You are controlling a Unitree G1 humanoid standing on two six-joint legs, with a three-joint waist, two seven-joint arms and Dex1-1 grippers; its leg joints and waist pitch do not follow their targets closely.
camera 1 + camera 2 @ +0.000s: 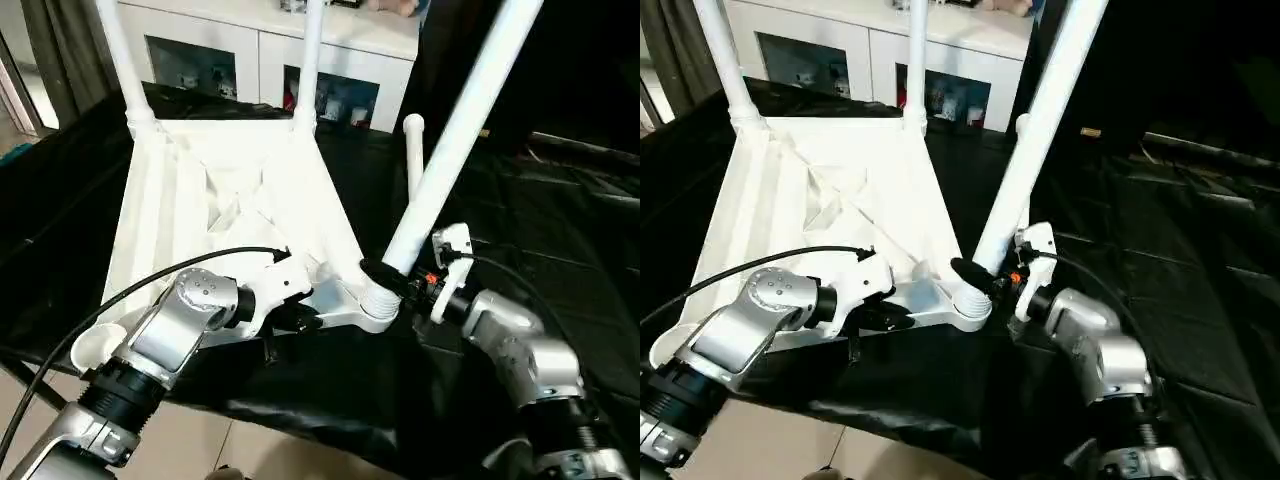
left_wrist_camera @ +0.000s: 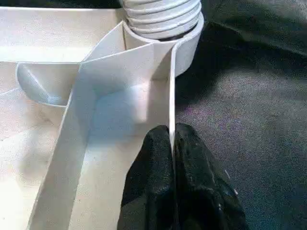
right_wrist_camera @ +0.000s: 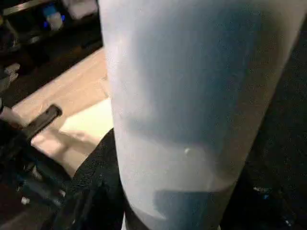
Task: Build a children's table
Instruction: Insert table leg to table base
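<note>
The white tabletop (image 1: 230,190) lies ribbed side up on the black cloth. Two white legs (image 1: 125,60) (image 1: 310,70) stand in its far corner sockets. My left gripper (image 2: 171,134) is shut on the tabletop's thin rim wall, close to the near right corner socket (image 2: 189,43). My right gripper (image 1: 392,280) is closed around a third leg (image 1: 450,140), low on the tube. That leg leans up to the right, and its ribbed end (image 2: 163,17) sits in the socket. The near left socket (image 1: 95,345) holds nothing. A fourth leg (image 1: 413,160) lies on the cloth behind.
A white glass-door cabinet (image 1: 250,50) stands behind the table. The black cloth (image 1: 560,230) stretches away to the right. The table's near edge runs just below my forearms, with beige floor (image 1: 250,450) under it. A black cable (image 1: 150,280) loops over my left arm.
</note>
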